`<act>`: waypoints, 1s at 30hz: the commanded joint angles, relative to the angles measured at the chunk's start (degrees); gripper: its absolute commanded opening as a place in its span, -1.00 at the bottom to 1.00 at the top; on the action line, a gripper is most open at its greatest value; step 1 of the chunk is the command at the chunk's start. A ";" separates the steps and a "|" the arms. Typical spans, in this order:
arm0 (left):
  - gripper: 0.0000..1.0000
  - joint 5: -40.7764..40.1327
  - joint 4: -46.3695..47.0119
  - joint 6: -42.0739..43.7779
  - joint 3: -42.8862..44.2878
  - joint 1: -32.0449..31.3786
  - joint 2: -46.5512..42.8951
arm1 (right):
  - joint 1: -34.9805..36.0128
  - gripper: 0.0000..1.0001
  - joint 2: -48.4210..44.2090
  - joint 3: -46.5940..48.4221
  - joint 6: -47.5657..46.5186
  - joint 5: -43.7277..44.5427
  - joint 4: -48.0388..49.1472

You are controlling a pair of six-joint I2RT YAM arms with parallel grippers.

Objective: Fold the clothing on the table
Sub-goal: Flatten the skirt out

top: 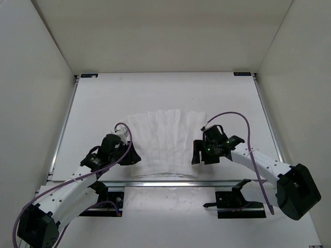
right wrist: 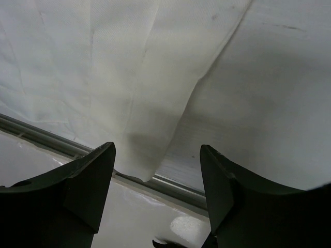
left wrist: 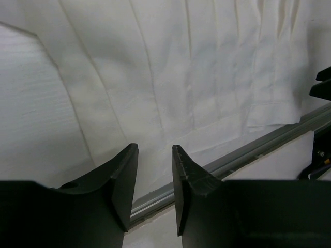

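Clothing (top: 166, 144) flat on desk (top: 103, 103), near hem at front rail (left wrist: 248, 149); thin, limp, prob slippy, so pinch near corners; left end effector (left wrist: 155, 150) narrowly apart, right end effector (right wrist: 158, 149) wide apart, both empty.

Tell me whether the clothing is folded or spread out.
Spread out: the clothing lies flat and fanned on the table, pleat creases showing across its width.

I see the clothing (top: 166, 145) spread flat in the lower middle of the overhead view. It is thin and white and fans wider toward its upper edge, with parallel creases running top to bottom. Its lower hem reaches the metal rail along the lower edge of the flat white table (top: 103, 98).
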 commanded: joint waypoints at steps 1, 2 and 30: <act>-0.11 -2.63 -0.21 -1.76 -0.96 -0.43 -0.24 | 1.74 0.27 -0.55 -1.13 3.66 -0.35 4.57; -0.10 -2.11 -0.47 -2.28 -1.57 -0.51 -0.07 | 1.40 0.28 0.59 -1.22 4.10 -0.18 4.66; -0.33 -5.71 11.56 4.05 17.14 3.97 44.50 | -11.70 -0.74 25.29 15.36 -7.23 -8.09 14.34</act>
